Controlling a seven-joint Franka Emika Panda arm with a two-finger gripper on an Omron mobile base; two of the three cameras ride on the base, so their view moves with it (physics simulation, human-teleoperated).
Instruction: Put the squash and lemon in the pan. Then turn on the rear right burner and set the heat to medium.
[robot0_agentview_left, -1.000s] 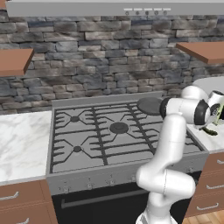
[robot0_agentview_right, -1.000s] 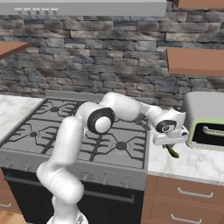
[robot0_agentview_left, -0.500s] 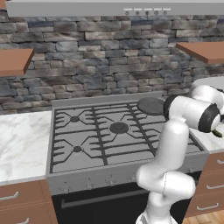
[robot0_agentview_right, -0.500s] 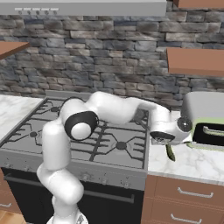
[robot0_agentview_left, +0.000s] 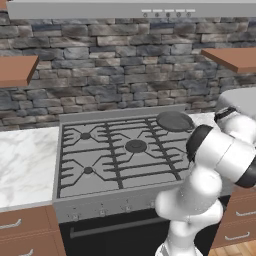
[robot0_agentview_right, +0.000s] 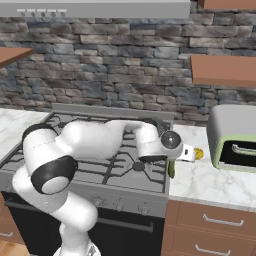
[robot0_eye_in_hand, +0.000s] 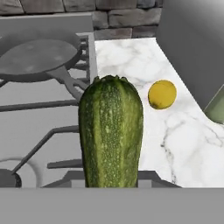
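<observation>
The dark green squash (robot0_eye_in_hand: 111, 131) hangs down close before the hand camera, held from above. My gripper (robot0_agentview_right: 171, 162) is shut on the squash (robot0_agentview_right: 171, 171), which hangs over the stove's right edge. On the marble counter just to the right lies the yellow lemon (robot0_agentview_right: 198, 153), which the hand view has beyond the squash as a lemon (robot0_eye_in_hand: 162, 94) on bare counter. At the stove's back right corner the round grey pan (robot0_agentview_left: 175, 120) rests empty, and it lies left of and beyond the squash as the pan (robot0_eye_in_hand: 39, 57). The rear right burner lies hidden under the pan.
A grey and green toaster oven (robot0_agentview_right: 234, 142) stands on the counter right of the lemon. The stove's grates (robot0_agentview_left: 115, 150) hold nothing else. Knobs (robot0_agentview_left: 127, 207) line the stove's front panel. Wooden shelves (robot0_agentview_right: 222, 70) hang above the counter.
The hand has swung left from above the counter by the toaster oven to the stove's right edge, carrying the squash. The lemon has stayed put.
</observation>
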